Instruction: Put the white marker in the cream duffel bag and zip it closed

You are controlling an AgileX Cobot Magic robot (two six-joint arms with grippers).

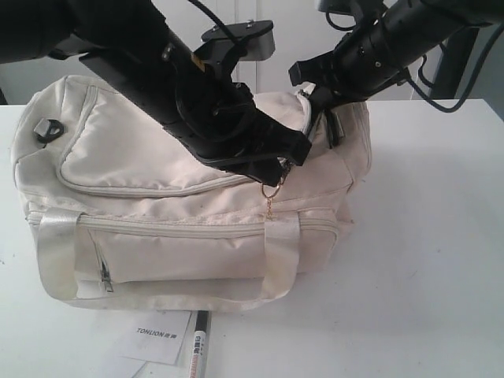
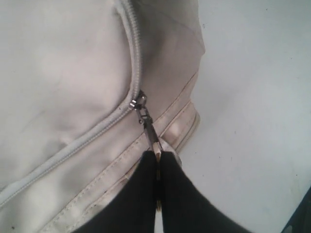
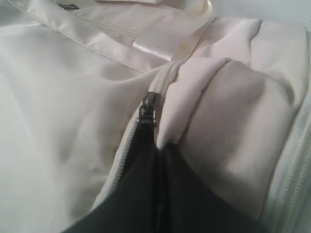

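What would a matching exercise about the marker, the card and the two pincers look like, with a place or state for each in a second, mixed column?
Column one:
1 marker
2 card
3 left pincer
4 right pincer

Column two:
A shut on the zip pull
B printed TONLION, flat on the table
C shut on the bag at its top right end in the exterior view
D slim stick outside the bag, dark cap toward it

Pairs: 1-D, 2-B, 3-A, 4-C
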